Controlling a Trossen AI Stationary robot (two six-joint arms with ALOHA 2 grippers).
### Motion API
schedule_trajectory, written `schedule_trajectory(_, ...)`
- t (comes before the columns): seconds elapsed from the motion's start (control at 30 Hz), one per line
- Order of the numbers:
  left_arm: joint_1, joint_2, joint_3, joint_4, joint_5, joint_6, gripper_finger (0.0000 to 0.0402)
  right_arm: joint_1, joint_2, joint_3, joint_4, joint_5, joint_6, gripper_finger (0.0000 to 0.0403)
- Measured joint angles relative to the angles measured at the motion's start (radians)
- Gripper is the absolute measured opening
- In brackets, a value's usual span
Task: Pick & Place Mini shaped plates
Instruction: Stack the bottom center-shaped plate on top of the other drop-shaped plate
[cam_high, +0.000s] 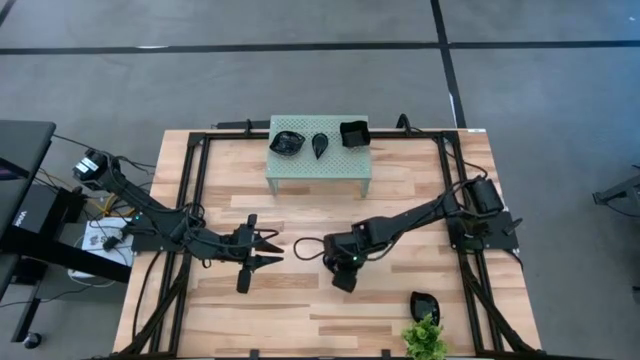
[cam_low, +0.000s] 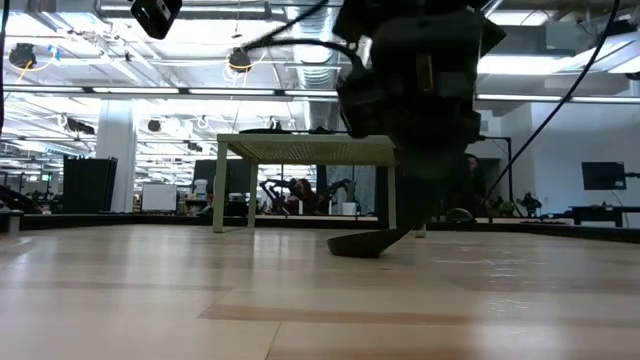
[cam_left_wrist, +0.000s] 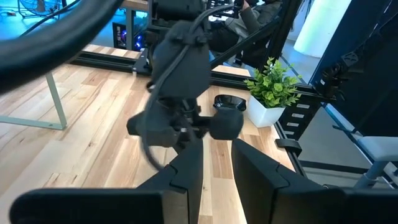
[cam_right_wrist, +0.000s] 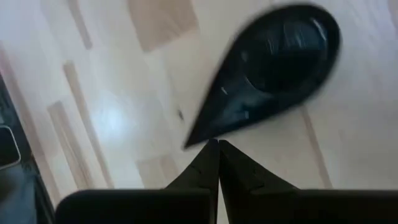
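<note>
A black teardrop plate lies on the wooden table near its middle, with my right gripper shut at its pointed end and slanting down from the right. My left gripper hovers open just left of it, holding nothing. Three more black plates sit on top of the pale green perforated stand at the far middle. Another black plate rests on the table at the near right. My right gripper holds nothing, its two fingertips just beside the teardrop plate's pointed tip. The fingers slant down from the table's right side. In the low view the plate's underside rests on the table, and its end by the fingers stands a little higher.
A small green plant in a white pot stands at the near right corner, next to the lone plate. A black metal frame runs along the table's sides. Bare wood lies between the stand and the grippers.
</note>
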Motion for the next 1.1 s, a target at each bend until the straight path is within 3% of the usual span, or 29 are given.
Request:
schedule_trajectory(0.27,0.000,0.000,0.000,0.000,0.000,0.000,0.0085,-0.001,0.015,0.000,0.089,-0.012,-0.031,0.0001)
schedule_trajectory(0.43,0.000,0.000,0.000,0.000,0.000,0.000,0.0085,-0.003,-0.029,0.012,-0.027,-0.018,-0.048,0.0001)
schedule_trajectory(0.63,0.000,0.000,0.000,0.000,0.000,0.000,0.0085,0.043,-0.020,0.020,-0.124,0.104,-0.064,0.0000)
schedule_trajectory(0.83,0.000,0.000,-0.001,0.000,0.000,0.000,0.0085,0.045,0.068,0.019,0.028,-0.024,-0.114,0.0000)
schedule_trajectory(1.1,0.000,0.000,-0.001,0.005,0.000,0.000,0.0085,-0.004,0.077,0.050,0.077,-0.024,-0.173,0.0000)
